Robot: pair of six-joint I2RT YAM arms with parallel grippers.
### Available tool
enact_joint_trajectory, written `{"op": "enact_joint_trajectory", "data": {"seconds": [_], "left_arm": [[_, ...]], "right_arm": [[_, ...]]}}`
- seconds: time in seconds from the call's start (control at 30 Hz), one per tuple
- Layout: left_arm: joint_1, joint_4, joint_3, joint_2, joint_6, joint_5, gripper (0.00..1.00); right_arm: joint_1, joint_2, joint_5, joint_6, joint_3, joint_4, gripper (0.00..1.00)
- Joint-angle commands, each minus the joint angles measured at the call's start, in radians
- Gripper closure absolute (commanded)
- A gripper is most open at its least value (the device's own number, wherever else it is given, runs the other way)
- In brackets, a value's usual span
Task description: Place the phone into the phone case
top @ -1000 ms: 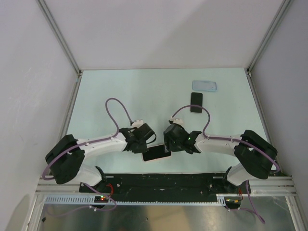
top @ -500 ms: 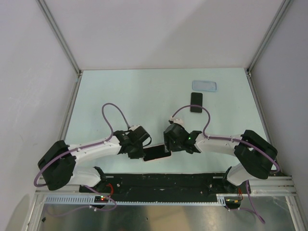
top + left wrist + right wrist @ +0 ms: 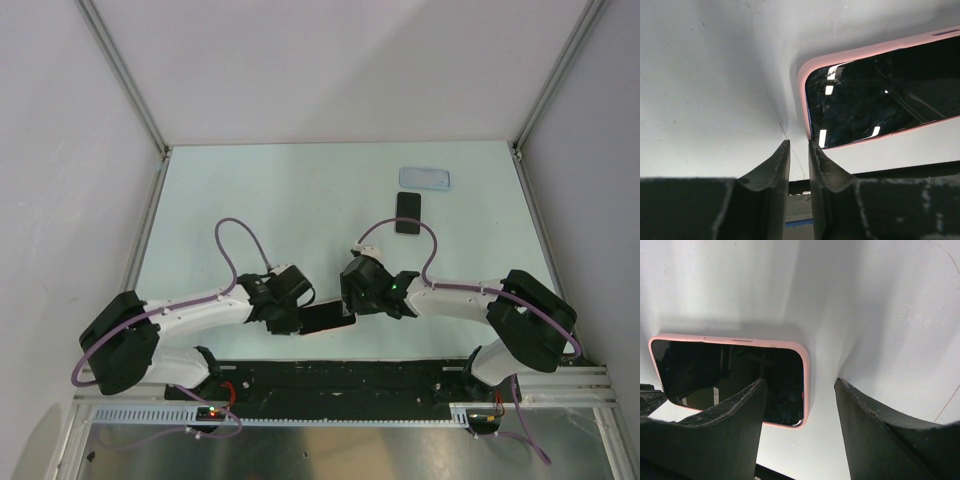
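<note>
phone (image 3: 407, 212) lay flat on the surface (image 3: 250, 200), well beyond the pink-rimmed slab (image 3: 325, 318) and off to its far right, with nothing touching it. the phone case (image 3: 425, 179) lay farther from the slab again, just past the phone and apart from it. both tools were down at the slab instead. the left tool (image 3: 799, 150) sat just off the slab's left end, its jaws narrowed to a slit with nothing between them. the right tool (image 3: 800, 385) hung over the slab's other end, jaws spread wide and empty. the phone looked stiff, thin and glossy, so probably slick and fairly light. a hold across its long edges near the middle seemed safest and would spare the glass. the case looked thin and flexible, apt to slide when pressed.
</note>
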Motion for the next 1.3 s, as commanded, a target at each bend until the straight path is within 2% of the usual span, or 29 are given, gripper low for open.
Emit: {"op": "enact_joint_trajectory", "data": {"seconds": [0.0,0.17,0.53,1.27], "left_arm": [[-0.010,0.042,-0.008,0.028,-0.012,0.008,0.75],[-0.013,0.054,-0.003,0.038,-0.015,0.014,0.75],[-0.014,0.044,-0.004,-0.040,-0.028,0.031,0.75],[-0.017,0.045,-0.038,0.075,-0.009,0.011,0.81]], "right_arm": [[-0.005,0.014,0.002,-0.010,0.009,-0.019,0.37],[-0.007,0.015,0.006,-0.011,0.008,-0.022,0.37],[-0.006,0.027,0.006,-0.012,0.008,-0.017,0.37],[-0.006,0.033,0.005,-0.009,0.008,-0.019,0.37]]}}
